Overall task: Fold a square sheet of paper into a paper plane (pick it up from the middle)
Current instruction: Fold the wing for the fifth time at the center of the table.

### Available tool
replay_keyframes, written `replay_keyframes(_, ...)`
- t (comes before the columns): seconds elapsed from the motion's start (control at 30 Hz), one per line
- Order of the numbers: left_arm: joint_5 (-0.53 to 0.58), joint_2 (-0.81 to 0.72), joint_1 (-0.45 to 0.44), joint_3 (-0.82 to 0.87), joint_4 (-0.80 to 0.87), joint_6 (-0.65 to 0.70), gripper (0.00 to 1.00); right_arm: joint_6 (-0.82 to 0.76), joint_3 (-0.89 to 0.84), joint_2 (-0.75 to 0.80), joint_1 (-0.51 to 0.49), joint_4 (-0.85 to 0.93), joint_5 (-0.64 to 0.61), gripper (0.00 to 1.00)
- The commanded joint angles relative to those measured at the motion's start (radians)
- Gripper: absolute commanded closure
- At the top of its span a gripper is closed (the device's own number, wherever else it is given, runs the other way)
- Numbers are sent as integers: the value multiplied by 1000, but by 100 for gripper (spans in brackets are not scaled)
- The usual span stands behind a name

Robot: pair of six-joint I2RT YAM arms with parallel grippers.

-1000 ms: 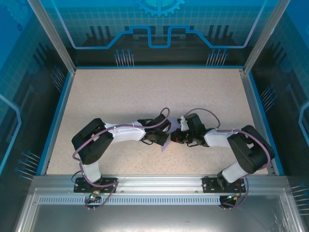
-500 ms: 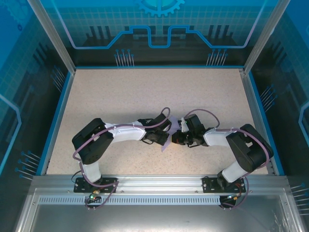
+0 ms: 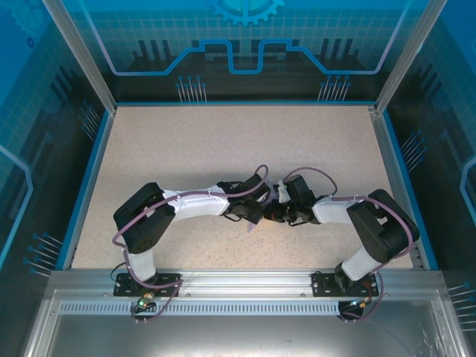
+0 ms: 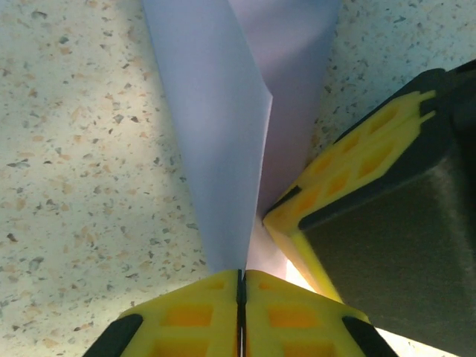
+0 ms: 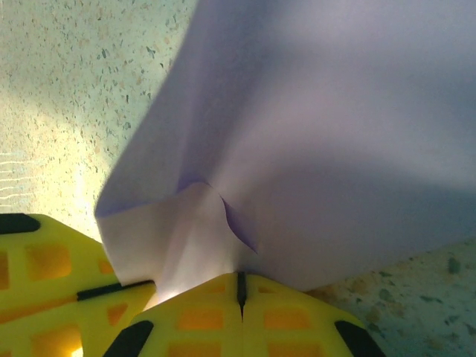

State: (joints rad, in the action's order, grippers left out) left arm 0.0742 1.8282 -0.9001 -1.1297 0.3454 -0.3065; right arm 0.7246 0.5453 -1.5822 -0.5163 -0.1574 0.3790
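lavender sheet (image 4: 223, 149): narrower between the arms than a second ago
left gripper (image 4: 239, 281): pinching its edge
right gripper (image 5: 240, 286): clamped on it too
task: crease tightening, folding far from done

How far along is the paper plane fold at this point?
Done: the thin lavender-purple paper sheet is picked up and shows overlapping layers with a crease. In hand: the left tool and right tool are both shut on it, tips almost meeting above the speckled table. Left: no pointed nose or wings are visible, so most folds likely remain.
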Motion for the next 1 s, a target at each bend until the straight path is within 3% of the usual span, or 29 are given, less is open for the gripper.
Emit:
replay_keyframes(0.0, -17, 21, -8, -31, 20, 18, 89, 0, -5, -37, -2, 9, -14, 100)
replay_keyframes(0.6, -80, 18, -2, 31, -38, -33, 86, 94, -88, -77, 48, -212, 108, 100)
replay_keyframes(0.97, -163, 24, 37, 97, -118, -69, 84, 108, -102, -79, 58, -238, 124, 100)
